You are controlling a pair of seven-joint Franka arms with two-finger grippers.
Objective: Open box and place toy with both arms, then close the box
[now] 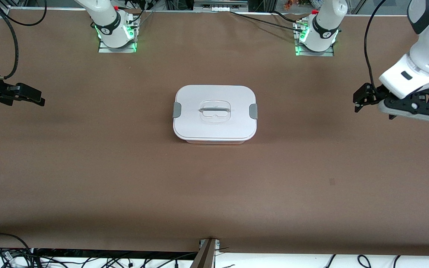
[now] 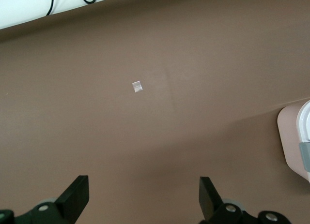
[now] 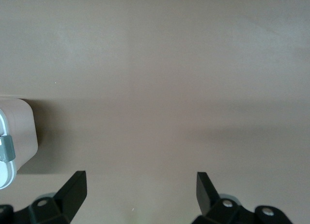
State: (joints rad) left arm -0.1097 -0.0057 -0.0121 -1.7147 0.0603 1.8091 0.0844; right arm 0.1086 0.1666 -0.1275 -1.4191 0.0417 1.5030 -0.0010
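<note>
The box (image 1: pixel 215 113) stands in the middle of the brown table with its white lid on, a clear handle (image 1: pixel 215 110) on top and a grey clip (image 1: pixel 177 110) at each end. The toy is out of view. My left gripper (image 1: pixel 360 98) hovers open and empty over bare table at the left arm's end, apart from the box. My right gripper (image 1: pixel 35 97) hovers open and empty at the right arm's end. In the left wrist view the left gripper (image 2: pixel 144 195) is open, with a box corner (image 2: pixel 292 137) at the edge. The right wrist view shows the open right gripper (image 3: pixel 140 190) and a box corner (image 3: pixel 22 132).
The two arm bases (image 1: pixel 116 31) (image 1: pixel 317 37) stand along the table edge farthest from the front camera. A small pale square mark (image 2: pixel 137 86) lies on the table under the left gripper. Cables (image 1: pixel 6 253) hang off the table's near edge.
</note>
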